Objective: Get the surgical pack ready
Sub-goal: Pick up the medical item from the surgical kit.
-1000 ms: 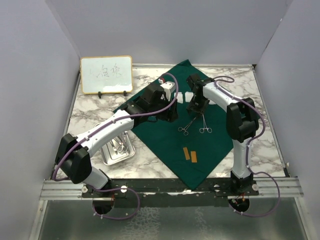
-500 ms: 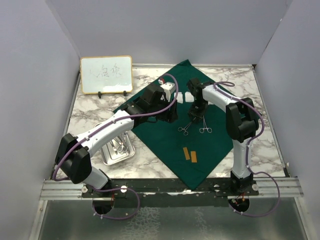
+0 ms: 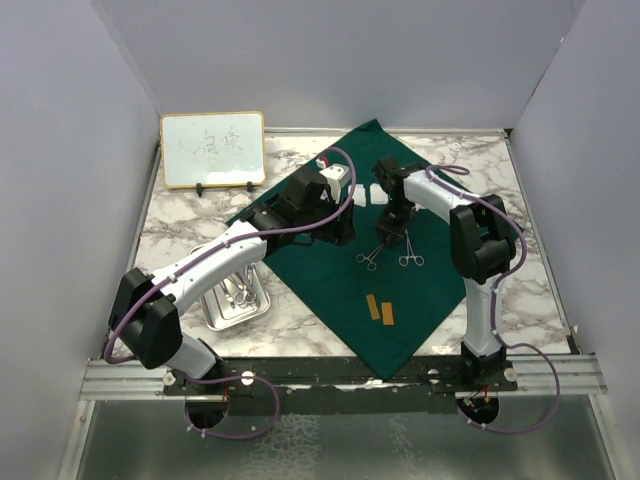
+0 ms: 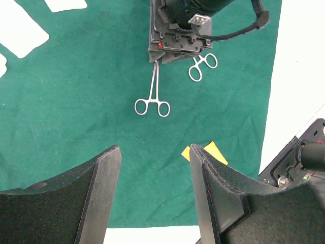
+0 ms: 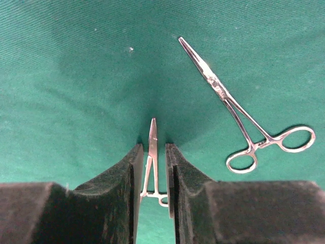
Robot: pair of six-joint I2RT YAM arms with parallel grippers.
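With a silver forceps (image 5: 152, 147) between its closing jaws, our right gripper (image 5: 153, 168) presses onto the green drape (image 5: 76, 76). A second forceps (image 5: 238, 122) lies just right; our left gripper (image 4: 155, 188) hovers spread.

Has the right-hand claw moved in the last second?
Yes. The right gripper has dropped toward the green drape and closed in around the forceps.

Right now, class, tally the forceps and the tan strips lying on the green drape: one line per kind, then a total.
Forceps: 2
Tan strips: 2
Total: 4
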